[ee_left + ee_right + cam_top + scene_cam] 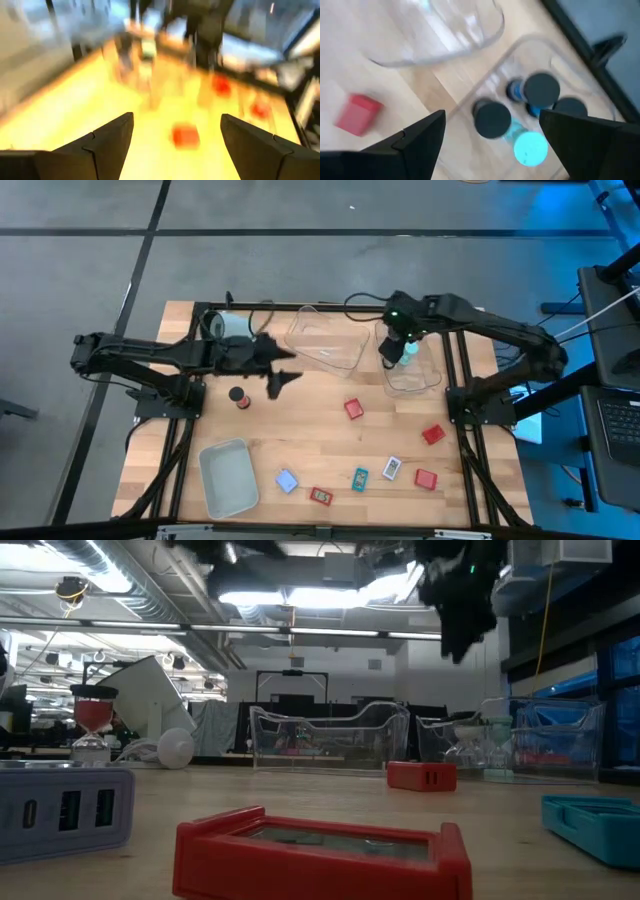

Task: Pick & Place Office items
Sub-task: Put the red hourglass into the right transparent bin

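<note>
My right gripper (392,358) hangs open above the small clear bin (425,380) at the far right. That bin holds several stubby cylinders with black tops (492,119), one blue (516,91) and one teal (530,148). My left gripper (283,370) is open in the air over the table's middle left, holding nothing. A black-and-red cylinder (238,396) stands on the table near it. Red blocks (353,409) (432,435), a pale blue block (287,481) and red (425,478), teal (360,477) and white (392,468) cards lie on the wood.
A larger clear bin (325,340) stands at the far middle, with a white cylinder (225,325) lying to its left. A grey-white bin (228,477) sits at the near left. In the low view, a red card (320,855) lies close to the near edge.
</note>
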Controlling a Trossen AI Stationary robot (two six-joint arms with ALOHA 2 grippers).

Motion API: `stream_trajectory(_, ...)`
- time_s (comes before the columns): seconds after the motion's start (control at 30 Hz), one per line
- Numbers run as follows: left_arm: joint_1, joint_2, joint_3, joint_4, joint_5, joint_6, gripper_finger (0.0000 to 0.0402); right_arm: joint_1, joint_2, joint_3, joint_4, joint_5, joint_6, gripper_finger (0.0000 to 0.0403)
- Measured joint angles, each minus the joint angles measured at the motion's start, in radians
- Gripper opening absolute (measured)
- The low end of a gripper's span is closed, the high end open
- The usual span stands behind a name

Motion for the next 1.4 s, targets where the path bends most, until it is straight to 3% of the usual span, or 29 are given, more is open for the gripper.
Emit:
stream_trajectory(0.23, -0.087, -0.05, 0.0, -0.42, 0.025, -0.142, 0.0296, 0.093, -0.146, 0.003, 0.051, 0.05, 0.025, 0.0327)
stream_trajectory(0.5, -0.147, -0.06, 0.0, -0.799, -0.038, -0.282, 0.0296, 0.158, -0.188, 0.003, 0.052, 0.102, 0.068, 0.0327)
stream_trajectory(0.83, -0.152, -0.042, -0.001, -0.913, -0.133, -0.531, 0.0296, 0.183, -0.186, -0.019, 0.056, 0.102, 0.07, 0.0327)
stream_trajectory(1.4, -0.152, 0.122, -0.001, -0.96, -0.009, -0.575, 0.0296, 0.183, -0.185, -0.038, 0.068, 0.102, 0.063, 0.0327)
